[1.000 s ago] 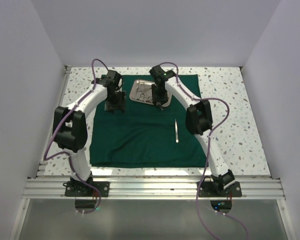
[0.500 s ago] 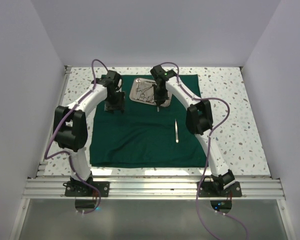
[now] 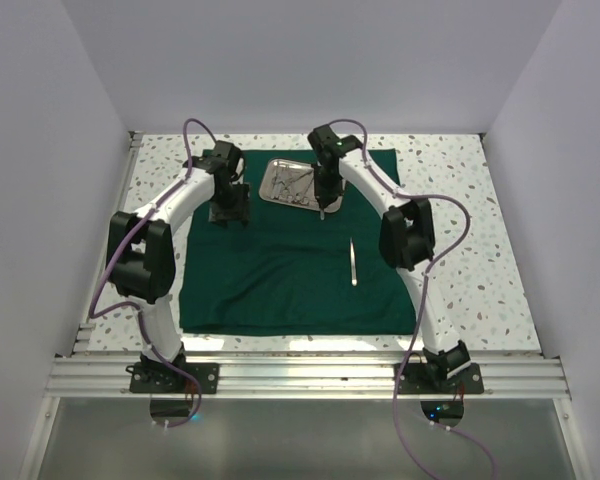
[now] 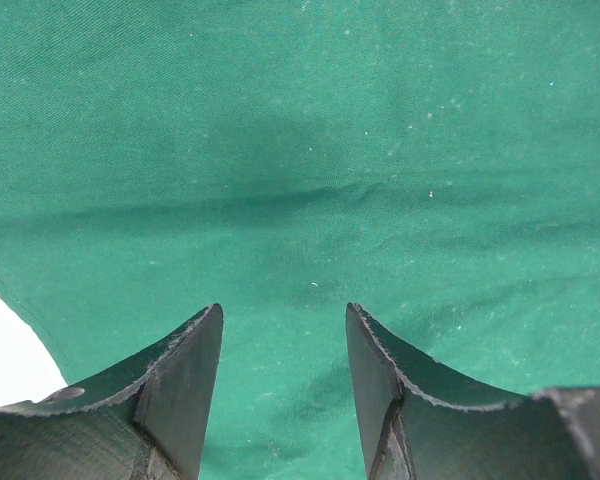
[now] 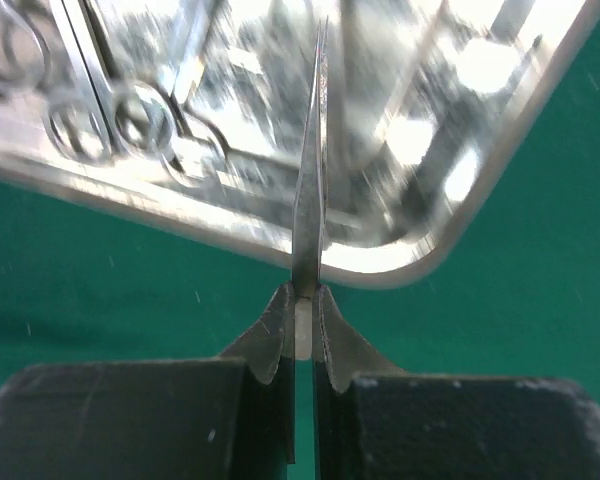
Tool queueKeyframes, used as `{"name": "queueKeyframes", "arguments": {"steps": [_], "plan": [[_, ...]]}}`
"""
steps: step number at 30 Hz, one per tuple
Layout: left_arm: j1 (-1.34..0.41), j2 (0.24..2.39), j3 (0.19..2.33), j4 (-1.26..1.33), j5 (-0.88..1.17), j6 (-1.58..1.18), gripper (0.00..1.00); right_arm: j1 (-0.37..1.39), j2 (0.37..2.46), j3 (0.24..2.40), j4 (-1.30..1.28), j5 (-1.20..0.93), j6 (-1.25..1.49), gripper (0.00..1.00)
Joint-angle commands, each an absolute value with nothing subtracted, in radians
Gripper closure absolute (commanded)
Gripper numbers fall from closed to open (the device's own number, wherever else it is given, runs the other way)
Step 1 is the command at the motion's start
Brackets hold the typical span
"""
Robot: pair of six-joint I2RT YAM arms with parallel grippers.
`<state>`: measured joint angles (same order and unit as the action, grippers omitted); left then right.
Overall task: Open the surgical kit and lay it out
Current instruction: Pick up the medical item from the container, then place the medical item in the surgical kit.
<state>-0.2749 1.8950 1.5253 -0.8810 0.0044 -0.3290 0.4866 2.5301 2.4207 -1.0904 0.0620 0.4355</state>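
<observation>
"At the 12 o'clock end of the green cloth [image 3: 270,270], over the near rim of the steel tray [image 3: 266,190]: what has the right gripper [image 3: 324,204] got?"

"One slim silver instrument [image 5: 310,170]. In the wrist view the jaws are pinched almost together on its butt end. The piece is seen edge-on, running straight out from the gripper across the tray's corner. Tweezers or a probe, I can't tell."

"And the rest of the kit?"

"Ring-handled instruments [image 5: 80,125] lie in the tray. One laid-out piece [image 3: 353,262] is on the cloth at about 5 o'clock from the right gripper, well apart from it, its long axis running 12 to 6."

"So where should the held one go?"

"My guess is bare cloth toward 6 o'clock, beside that laid-out piece and parallel to it. From above, the held instrument looks to lie roughly level, already near the same 12-to-6 line."

"Which arm is nearer?"

"The right, plainly. The left gripper [image 3: 230,205] sits at 9 o'clock from the tray, jaws parted wide, nothing between them, only cloth beneath."

"Any risk?"

"The tip catching the tray rim on the way out, I'd say."
</observation>
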Motion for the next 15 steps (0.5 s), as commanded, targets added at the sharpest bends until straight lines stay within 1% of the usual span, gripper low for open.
{"name": "queueKeyframes", "arguments": {"steps": [1, 2, 3, 5, 6, 10, 12, 15], "plan": [[-0.265, 1.891, 1.540, -0.867, 0.003, -0.319, 0.44, 0.480, 2.335, 2.317, -1.085, 0.074, 0.437, 1.00], [-0.265, 1.893, 1.540, -0.865, 0.003, -0.319, 0.44, 0.480, 2.307, 2.274, -1.075, 0.072, 0.436, 1.00], [-0.265, 1.893, 1.539, -0.864, 0.003, -0.321, 0.44, 0.482, 2.278, 2.173, -1.048, 0.069, 0.436, 1.00], [-0.265, 1.891, 1.536, -0.861, 0.003, -0.321, 0.44, 0.482, 2.183, 2.061, -1.014, 0.055, 0.433, 1.00], [-0.265, 1.891, 1.532, -0.859, 0.003, -0.321, 0.44, 0.482, 2.149, 1.951, -0.984, 0.042, 0.428, 1.00], [-0.265, 1.888, 1.522, -0.853, 0.006, -0.322, 0.44, 0.497, 2.002, 1.702, -0.921, 0.005, 0.407, 1.00], [-0.265, 1.887, 1.516, -0.847, 0.009, -0.322, 0.44, 0.500, 1.973, 1.579, -0.884, -0.020, 0.408, 1.00], [-0.265, 1.888, 1.511, -0.844, 0.017, -0.324, 0.44, 0.503, 1.951, 1.478, -0.853, -0.054, 0.426, 1.00]]}}
